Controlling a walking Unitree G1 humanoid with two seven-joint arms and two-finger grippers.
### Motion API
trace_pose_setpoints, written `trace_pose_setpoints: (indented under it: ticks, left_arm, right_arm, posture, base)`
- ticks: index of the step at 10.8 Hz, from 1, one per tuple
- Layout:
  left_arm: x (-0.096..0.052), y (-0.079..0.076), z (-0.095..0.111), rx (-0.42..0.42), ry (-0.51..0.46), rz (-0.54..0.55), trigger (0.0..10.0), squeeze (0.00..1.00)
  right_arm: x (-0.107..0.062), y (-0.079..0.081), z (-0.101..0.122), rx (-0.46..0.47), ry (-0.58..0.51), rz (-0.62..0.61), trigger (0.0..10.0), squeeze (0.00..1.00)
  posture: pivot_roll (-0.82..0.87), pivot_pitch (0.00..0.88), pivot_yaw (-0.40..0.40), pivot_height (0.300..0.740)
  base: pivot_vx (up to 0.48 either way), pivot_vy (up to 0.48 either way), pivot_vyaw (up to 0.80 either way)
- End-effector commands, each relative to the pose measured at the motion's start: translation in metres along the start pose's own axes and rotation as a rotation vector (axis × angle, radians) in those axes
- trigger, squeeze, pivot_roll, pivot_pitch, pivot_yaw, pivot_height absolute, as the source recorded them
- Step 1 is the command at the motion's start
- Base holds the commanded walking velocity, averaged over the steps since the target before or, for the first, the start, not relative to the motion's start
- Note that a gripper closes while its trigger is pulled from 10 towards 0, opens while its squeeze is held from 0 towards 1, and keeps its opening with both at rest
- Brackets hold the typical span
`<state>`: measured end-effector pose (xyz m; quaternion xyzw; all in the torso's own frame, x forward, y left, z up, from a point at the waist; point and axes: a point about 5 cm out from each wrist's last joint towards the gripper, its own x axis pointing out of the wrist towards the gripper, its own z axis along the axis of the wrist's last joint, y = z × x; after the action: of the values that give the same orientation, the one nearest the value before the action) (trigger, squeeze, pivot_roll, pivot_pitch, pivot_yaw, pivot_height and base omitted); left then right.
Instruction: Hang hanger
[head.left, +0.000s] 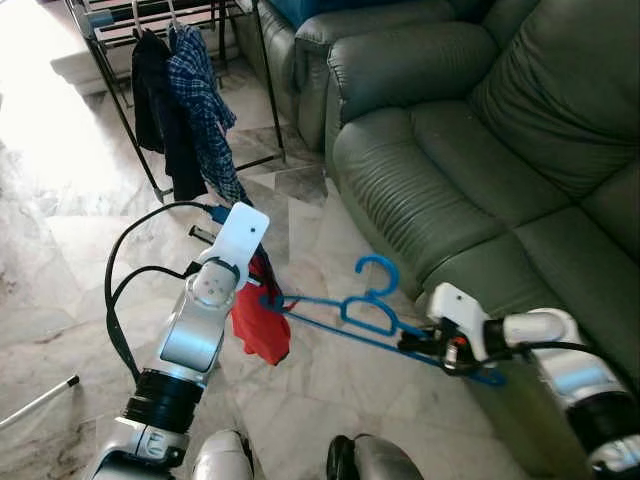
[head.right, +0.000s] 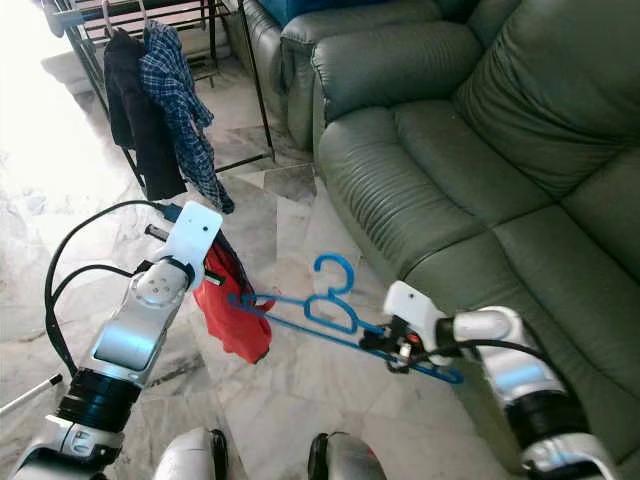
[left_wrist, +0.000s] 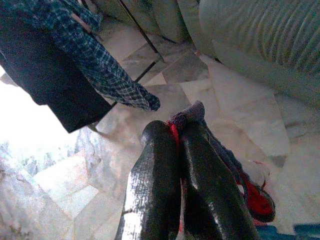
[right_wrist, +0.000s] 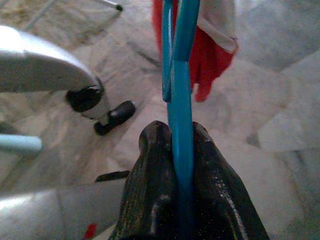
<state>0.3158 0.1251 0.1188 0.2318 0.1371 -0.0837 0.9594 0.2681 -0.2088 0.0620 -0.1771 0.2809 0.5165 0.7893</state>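
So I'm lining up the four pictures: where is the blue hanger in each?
Left eye: blue hanger low centre.
Right eye: low centre.
Left wrist: a blue sliver at the bottom right corner, likely it.
Right wrist: centre, running upward.
Shared landmark: red garment.

This is a living room in a home. A big dark green leather sofa (head.left: 470, 150) fills the view from 12 to 4 o'clock, with padded arms and ribbed seat cushions. The floor (head.left: 60, 270) is pale polished marble tile with grey veins and one darker diamond inlay. At 11 o'clock a black metal clothes rack (head.left: 150, 30) stands on the tiles, with a checked shirt (head.left: 205, 110) and a dark garment (head.left: 160, 110) hanging from it. Strong daylight washes the floor at 10 o'clock.
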Motion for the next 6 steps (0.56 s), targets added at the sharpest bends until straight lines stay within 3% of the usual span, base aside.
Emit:
trace_pose_setpoints:
  ticks: [1,6]
  left_arm:
    - [-0.002,0.001,0.01,0.01,-0.031,0.006,10.0,0.0]
    - [-0.007,-0.004,0.021,-0.003,-0.071,-0.034,10.0,0.0]
  right_arm:
    - [-0.003,-0.006,-0.001,0.001,0.005,-0.05,10.0,0.0]
    - [-0.004,-0.017,-0.01,0.021,0.032,-0.154,10.0,0.0]
  posture:
    - [-0.02,0.139,-0.061,0.74]
    - [-0.02,0.137,-0.066,0.74]
  base:
    - [0.0,0.0,0.0]
    - [0.0,0.0,0.0]
